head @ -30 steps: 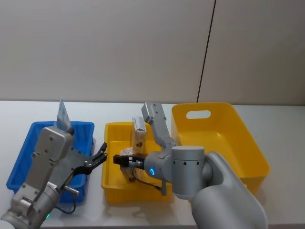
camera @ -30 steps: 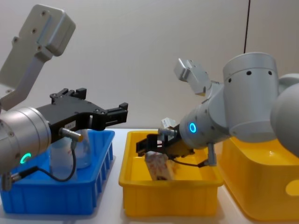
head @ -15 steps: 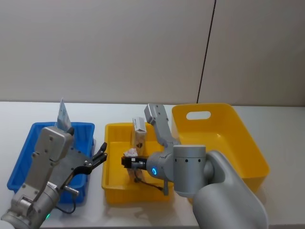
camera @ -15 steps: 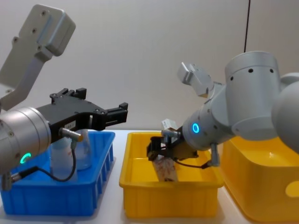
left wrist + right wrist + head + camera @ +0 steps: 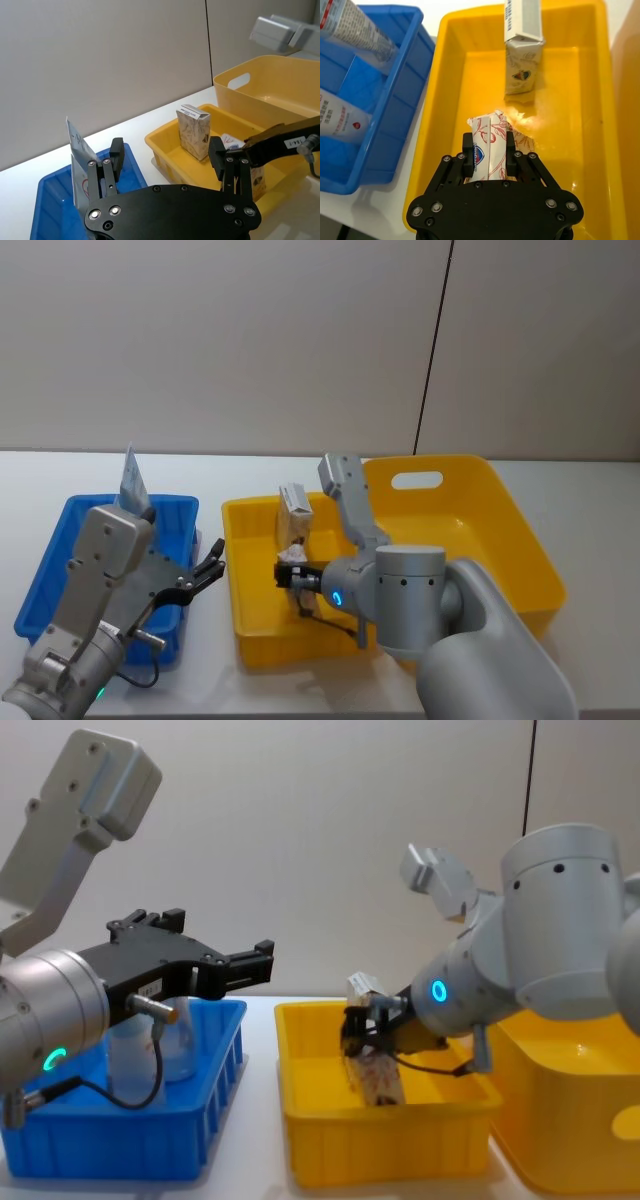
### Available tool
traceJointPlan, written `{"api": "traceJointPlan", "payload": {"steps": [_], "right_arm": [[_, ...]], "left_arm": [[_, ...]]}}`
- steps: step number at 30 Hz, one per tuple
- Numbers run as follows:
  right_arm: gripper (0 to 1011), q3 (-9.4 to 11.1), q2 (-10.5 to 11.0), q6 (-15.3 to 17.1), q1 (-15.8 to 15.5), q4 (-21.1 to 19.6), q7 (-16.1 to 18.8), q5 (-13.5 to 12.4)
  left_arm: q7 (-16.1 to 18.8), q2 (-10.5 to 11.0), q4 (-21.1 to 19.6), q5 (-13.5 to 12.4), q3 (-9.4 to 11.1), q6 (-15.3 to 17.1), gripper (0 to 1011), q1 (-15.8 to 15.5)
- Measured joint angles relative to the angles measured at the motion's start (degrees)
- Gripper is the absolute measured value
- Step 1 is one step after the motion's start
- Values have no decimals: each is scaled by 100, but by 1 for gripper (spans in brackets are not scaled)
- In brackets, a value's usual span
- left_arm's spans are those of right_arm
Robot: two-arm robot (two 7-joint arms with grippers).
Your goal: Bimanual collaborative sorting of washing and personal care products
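**Right gripper clamps a carton inside the small yellow bin; left gripper hangs open and empty**

The right gripper [image 5: 489, 146] is closed on a white carton [image 5: 490, 131] with red-and-blue print, one finger pressed against each side of it. The carton's upper end sticks out past the fingertips and looks a little crumpled. From the chest view the right gripper [image 5: 358, 1028] reaches in from the right, and the white carton [image 5: 381, 1082] is tilted, with its lower end down inside the small yellow bin [image 5: 390, 1152]. The bin's front wall hides whether the carton touches the floor. In the head view the right gripper [image 5: 292, 576] sits over the middle of the small yellow bin [image 5: 233, 575].

A second carton [image 5: 522, 67] stands upright at the far end of the same bin, apart from the held one. It also shows from the head camera [image 5: 294, 513] and from the left wrist [image 5: 194, 133].

The left gripper [image 5: 167, 155] has its fingers [image 5: 116, 156] spread wide with nothing between them. It hovers above the right edge of the blue bin [image 5: 48, 575], near the small yellow bin, and in the chest view the left gripper [image 5: 250, 965] points to the right.

Pale squeeze tubes [image 5: 356, 22] with red print lean in the blue bin [image 5: 402, 112], and one tube's flat end [image 5: 131, 480] rises above its far wall.

A large yellow bin [image 5: 525, 540] sits just to the right of the small one. All three bins rest on the white counter [image 5: 600, 498].
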State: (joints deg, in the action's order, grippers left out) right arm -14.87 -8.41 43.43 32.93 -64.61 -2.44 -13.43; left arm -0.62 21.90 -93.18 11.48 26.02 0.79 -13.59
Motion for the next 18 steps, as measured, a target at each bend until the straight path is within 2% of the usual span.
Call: {"api": "traceJointPlan", "payload": {"steps": [9,18], "right_arm": [[249,-66,103,-298,-127,-462,-18,166],[225,-138,231,-655,-203,-930,27,330]], "left_arm": [[0,0,0,0,0,0,1001,0],[0,0,0,0,0,0,1001,0]]}}
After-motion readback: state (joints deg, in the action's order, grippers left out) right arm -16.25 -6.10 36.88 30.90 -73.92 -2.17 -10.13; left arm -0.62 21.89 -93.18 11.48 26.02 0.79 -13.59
